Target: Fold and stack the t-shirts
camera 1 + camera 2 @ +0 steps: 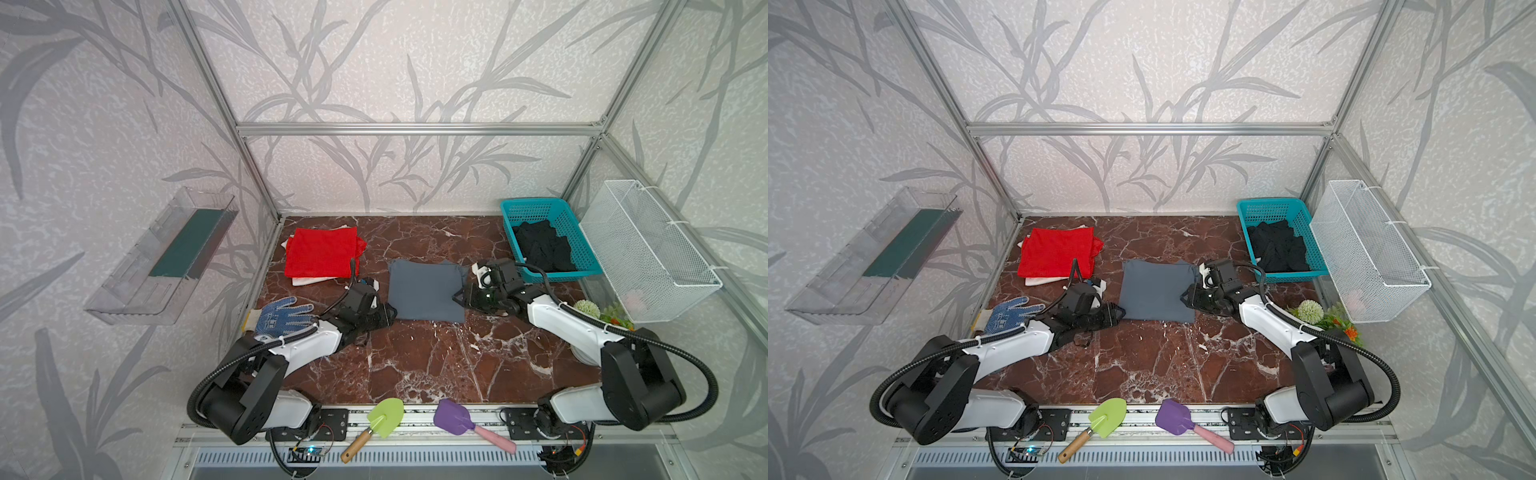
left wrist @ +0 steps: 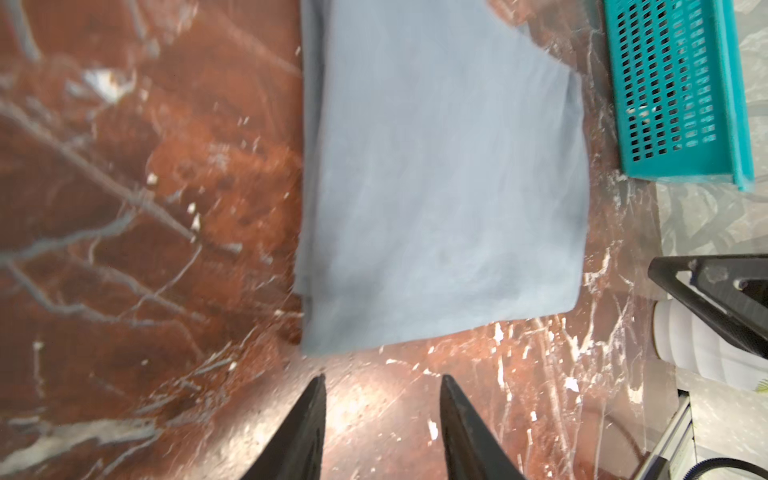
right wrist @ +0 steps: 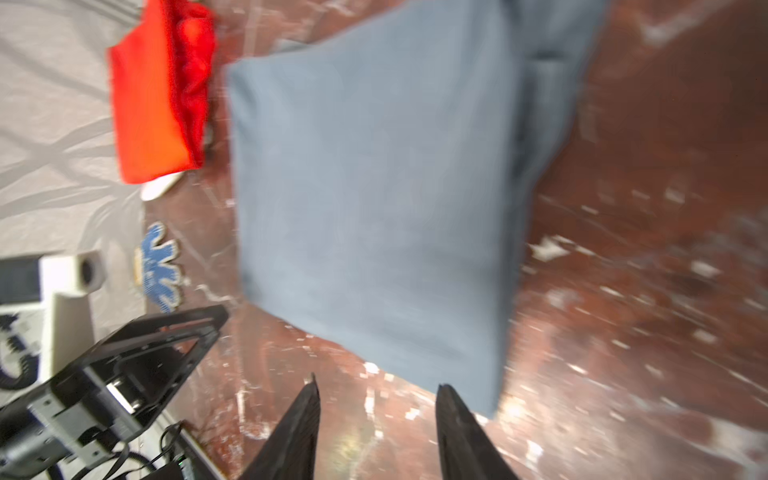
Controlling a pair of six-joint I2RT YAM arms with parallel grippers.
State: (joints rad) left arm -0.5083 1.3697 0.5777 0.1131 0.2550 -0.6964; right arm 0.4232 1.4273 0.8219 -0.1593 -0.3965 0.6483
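A slate grey-blue t-shirt (image 1: 426, 289) (image 1: 1158, 291) (image 2: 440, 187) (image 3: 374, 199) lies folded into a rectangle at the middle of the marble table. A red t-shirt (image 1: 322, 252) (image 1: 1057, 251) (image 3: 156, 104) lies folded at the back left on a white cloth. A black t-shirt (image 1: 544, 246) (image 1: 1281, 247) sits crumpled in the teal basket (image 1: 510, 208) (image 2: 681, 95). My left gripper (image 1: 390, 313) (image 1: 1121, 312) (image 2: 383, 380) is open just off the grey shirt's left edge, nothing between its fingers. My right gripper (image 1: 456, 297) (image 1: 1185, 295) (image 3: 376, 388) is open at the shirt's right edge, empty.
A blue-and-white dotted glove (image 1: 282, 316) (image 1: 1011, 313) lies at the left edge. A white wire basket (image 1: 648, 249) hangs on the right wall, artificial flowers (image 1: 598, 311) below it. A green trowel (image 1: 380, 424) and a purple scoop (image 1: 461, 422) rest on the front rail. A clear tray (image 1: 162, 257) hangs at left.
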